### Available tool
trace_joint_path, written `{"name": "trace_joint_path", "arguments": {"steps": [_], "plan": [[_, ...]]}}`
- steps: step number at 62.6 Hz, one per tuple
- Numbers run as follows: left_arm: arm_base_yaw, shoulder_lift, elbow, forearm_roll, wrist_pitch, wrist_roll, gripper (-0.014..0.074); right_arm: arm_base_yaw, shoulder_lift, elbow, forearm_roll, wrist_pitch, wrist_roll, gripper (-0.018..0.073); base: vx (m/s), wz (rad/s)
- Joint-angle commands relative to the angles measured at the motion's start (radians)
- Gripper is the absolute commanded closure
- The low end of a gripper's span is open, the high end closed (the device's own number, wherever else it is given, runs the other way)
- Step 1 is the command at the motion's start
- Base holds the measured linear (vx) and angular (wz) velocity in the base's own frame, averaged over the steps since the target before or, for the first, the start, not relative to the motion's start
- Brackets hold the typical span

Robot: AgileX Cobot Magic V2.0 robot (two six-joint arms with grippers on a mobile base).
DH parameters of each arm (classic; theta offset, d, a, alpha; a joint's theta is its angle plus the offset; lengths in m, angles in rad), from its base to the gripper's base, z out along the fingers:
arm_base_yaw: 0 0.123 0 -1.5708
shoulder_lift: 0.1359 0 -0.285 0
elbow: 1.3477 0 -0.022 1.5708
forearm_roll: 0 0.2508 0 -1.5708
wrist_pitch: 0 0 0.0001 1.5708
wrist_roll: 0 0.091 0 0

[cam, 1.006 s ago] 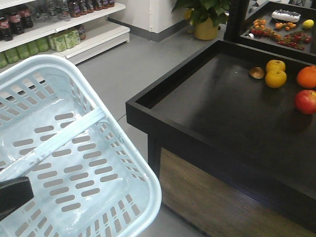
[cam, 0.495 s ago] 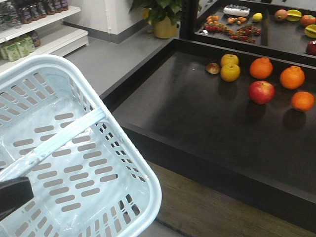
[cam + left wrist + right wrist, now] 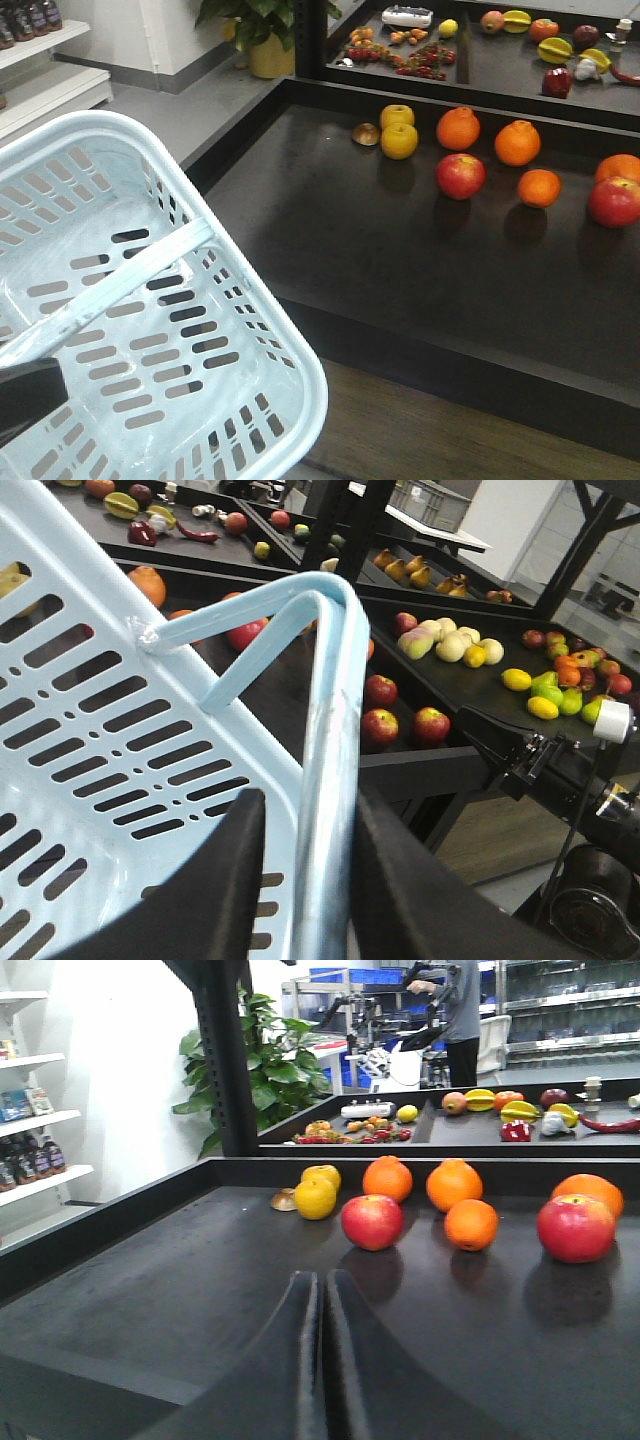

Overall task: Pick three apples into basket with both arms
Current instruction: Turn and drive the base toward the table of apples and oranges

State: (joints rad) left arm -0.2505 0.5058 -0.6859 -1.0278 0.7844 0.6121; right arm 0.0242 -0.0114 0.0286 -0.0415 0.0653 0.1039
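Approach stage, basket (image 3: 296,372) empty. Left gripper (image 3: 325,875) pinching the handle (image 3: 330,720); right gripper (image 3: 321,1282) pressed together, holding nothing. Next: spreading, then reaching forward along the bench (image 3: 190,1290) to the apple (image 3: 372,1222) ahead, slightly right.

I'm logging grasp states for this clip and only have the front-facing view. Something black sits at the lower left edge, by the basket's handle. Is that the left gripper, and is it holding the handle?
Observer: Yes. In the left wrist view, the left gripper has its jaws closed on the handle of the basket. The handle runs up between them.
Reviewer: And the right gripper? It is nowhere in my view.
Observer: The right wrist view shows the right gripper with its jaws pressed together and nothing between them. It is low over the black table and points toward a red apple.
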Motion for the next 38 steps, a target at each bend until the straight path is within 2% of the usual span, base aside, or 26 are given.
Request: {"name": "trace_joint_path", "arguments": {"steps": [1, 38], "plan": [[-0.004, 0.002, -0.028, -0.057, -0.055, 0.009, 0.0603, -0.004, -0.012, 0.013, -0.003, -0.076, -0.007, 0.0564, 0.01, -0.21], [-0.004, 0.002, -0.028, -0.057, -0.054, 0.009, 0.0603, -0.004, -0.012, 0.013, -0.003, -0.076, -0.007, 0.0564, 0.02, -0.24]]}}
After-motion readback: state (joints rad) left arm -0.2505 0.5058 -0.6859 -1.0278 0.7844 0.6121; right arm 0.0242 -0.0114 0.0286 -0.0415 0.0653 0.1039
